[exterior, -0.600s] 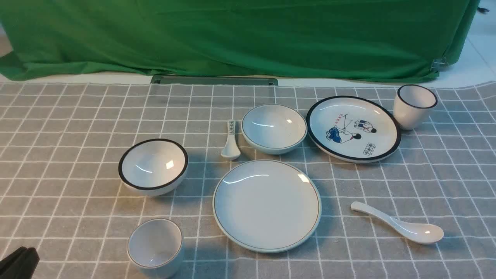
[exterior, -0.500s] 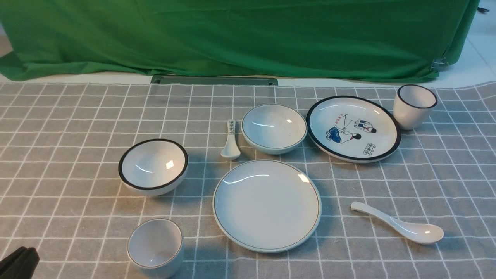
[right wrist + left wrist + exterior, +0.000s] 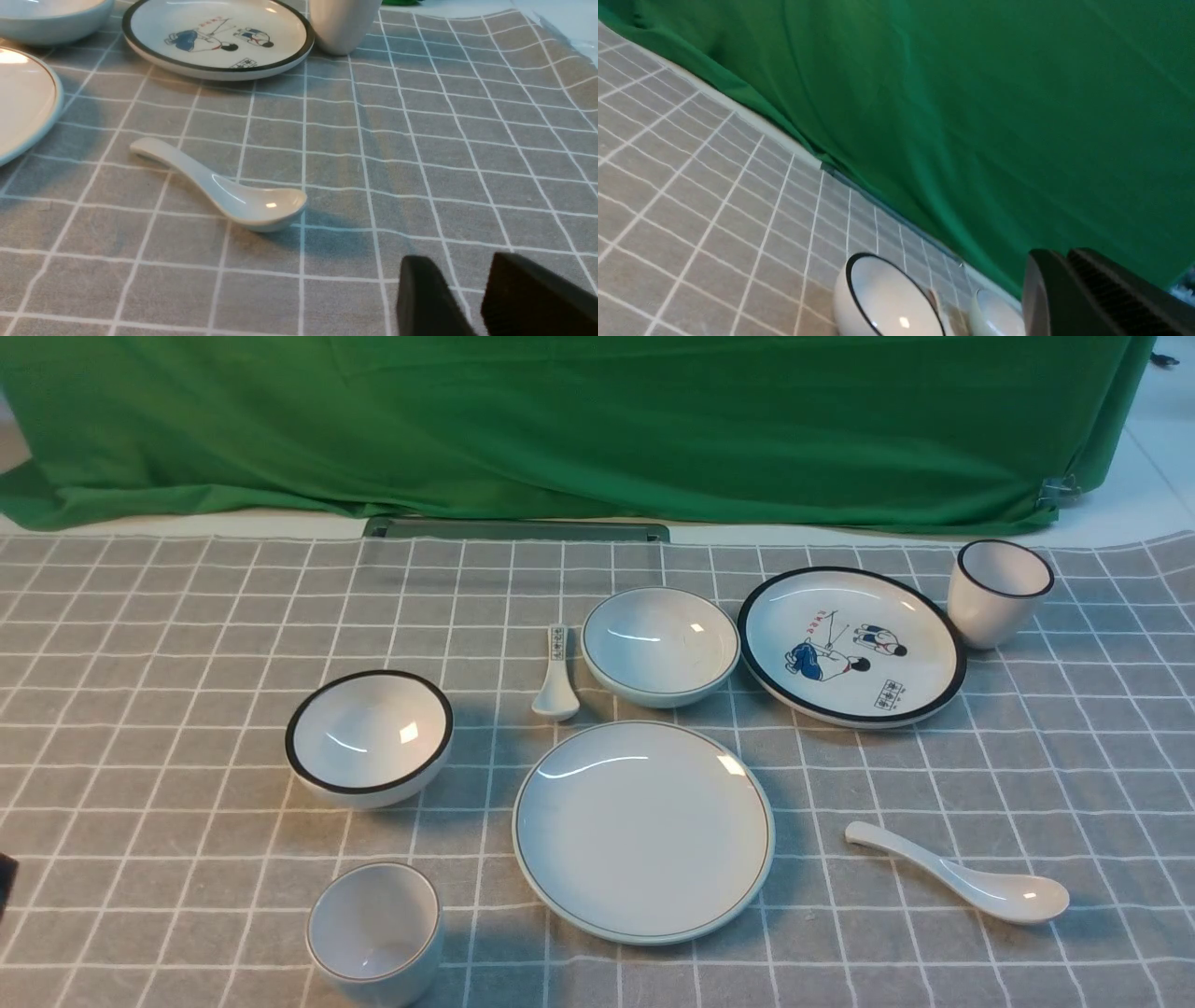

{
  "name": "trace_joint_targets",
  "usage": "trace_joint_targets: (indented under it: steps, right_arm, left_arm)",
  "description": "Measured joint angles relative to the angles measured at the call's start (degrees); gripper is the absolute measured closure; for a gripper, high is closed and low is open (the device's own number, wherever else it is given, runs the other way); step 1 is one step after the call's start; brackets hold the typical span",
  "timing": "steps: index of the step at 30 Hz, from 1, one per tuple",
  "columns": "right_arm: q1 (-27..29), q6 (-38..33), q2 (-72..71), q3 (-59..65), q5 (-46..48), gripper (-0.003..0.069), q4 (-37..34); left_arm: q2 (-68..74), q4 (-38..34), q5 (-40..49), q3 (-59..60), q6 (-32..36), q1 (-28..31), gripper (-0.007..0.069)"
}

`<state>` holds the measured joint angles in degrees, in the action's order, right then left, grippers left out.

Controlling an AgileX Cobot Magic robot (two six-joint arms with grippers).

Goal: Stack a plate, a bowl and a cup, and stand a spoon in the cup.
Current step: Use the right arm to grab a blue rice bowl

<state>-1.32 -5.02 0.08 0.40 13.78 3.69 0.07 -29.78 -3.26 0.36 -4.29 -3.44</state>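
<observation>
The plain white plate [image 3: 642, 831] lies at centre front; its edge shows in the right wrist view [image 3: 23, 98]. The plain bowl [image 3: 661, 644] stands behind it. The short cup [image 3: 373, 931] stands at the front left. The long white spoon [image 3: 962, 875] lies front right of the plate, bowl end to the right, and also shows in the right wrist view [image 3: 224, 191]. My left gripper [image 3: 1059, 256] is shut and empty, raised; only a dark sliver [image 3: 5, 885] shows at the front view's left edge. My right gripper [image 3: 460, 266] is slightly open and empty, low over the cloth near the spoon.
A black-rimmed bowl [image 3: 370, 737] stands left of the plate and shows in the left wrist view [image 3: 887, 303]. A small printed spoon [image 3: 556, 677], a cartoon plate [image 3: 851, 646] and a taller black-rimmed cup [image 3: 999, 590] stand at the back. A green curtain [image 3: 597, 420] hangs behind.
My left gripper has moved up, from the front view's bottom-left corner to a sliver at the left edge. The tableware has not moved.
</observation>
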Motion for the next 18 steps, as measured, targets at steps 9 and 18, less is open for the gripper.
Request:
trace_joint_targets:
  steps: [9, 18]
  right_arm:
    - [0.0, 0.0, 0.0, 0.0, -0.05, 0.0417, 0.0]
    - [0.0, 0.0, 0.0, 0.0, -0.05, 0.0417, 0.0]
  left_arm:
    - [0.0, 2.87, -3.13, 0.0, -2.21, 0.0, 0.0607]
    - [5.25, 11.91, 12.16, -12.9, -3.49, -0.02, 0.0607]
